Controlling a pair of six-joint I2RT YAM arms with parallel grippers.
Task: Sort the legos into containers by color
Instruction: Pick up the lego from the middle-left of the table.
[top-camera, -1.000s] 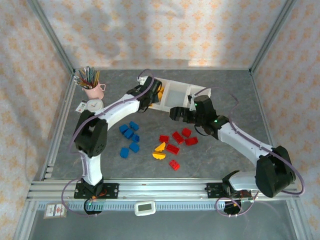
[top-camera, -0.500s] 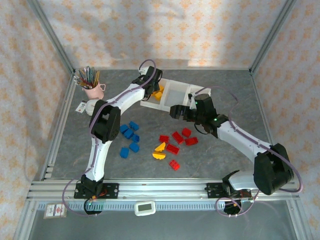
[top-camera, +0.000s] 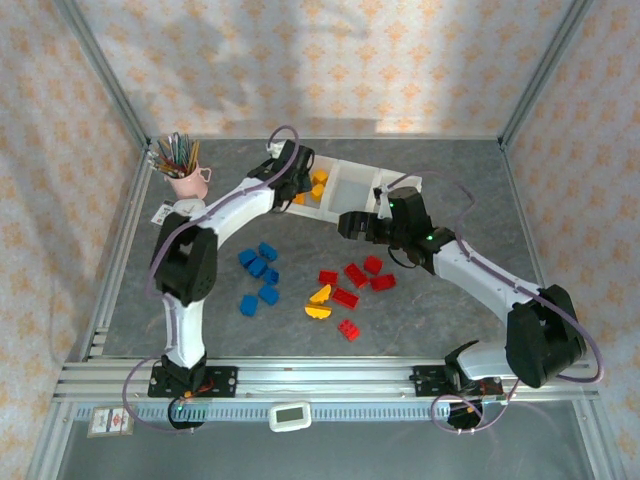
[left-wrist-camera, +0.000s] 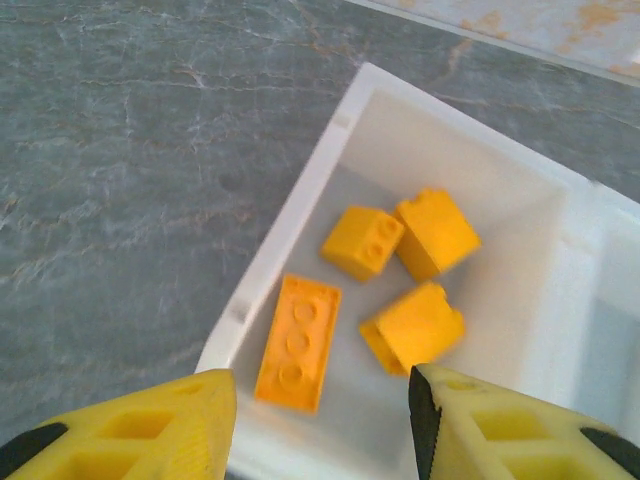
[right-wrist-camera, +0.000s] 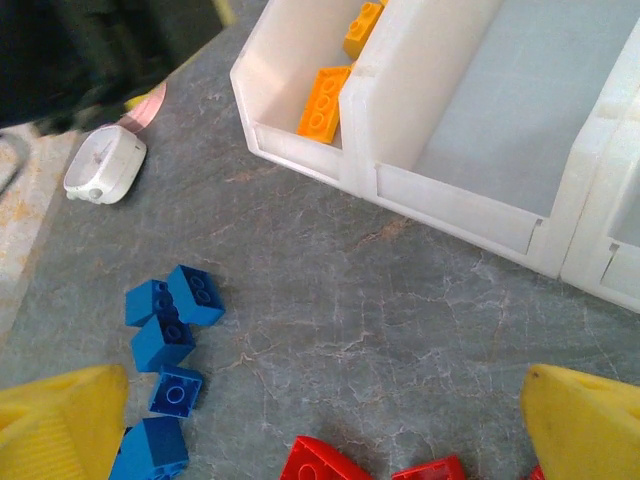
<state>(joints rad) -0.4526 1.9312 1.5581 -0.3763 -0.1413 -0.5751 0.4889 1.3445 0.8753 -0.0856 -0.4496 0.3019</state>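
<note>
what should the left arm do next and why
Probably lift the left gripper clear of the left bin and swing it toward the two yellow legos lying on the table. Its fingers stand apart with nothing between them, and four yellow legos already lie in that bin, so this drop looks done.

No text, number or brand is legible. At the top view's lower left, a small card (top-camera: 109, 423) bears red print too small to read; the white device (top-camera: 291, 414) at bottom centre has an unreadable screen.
</note>
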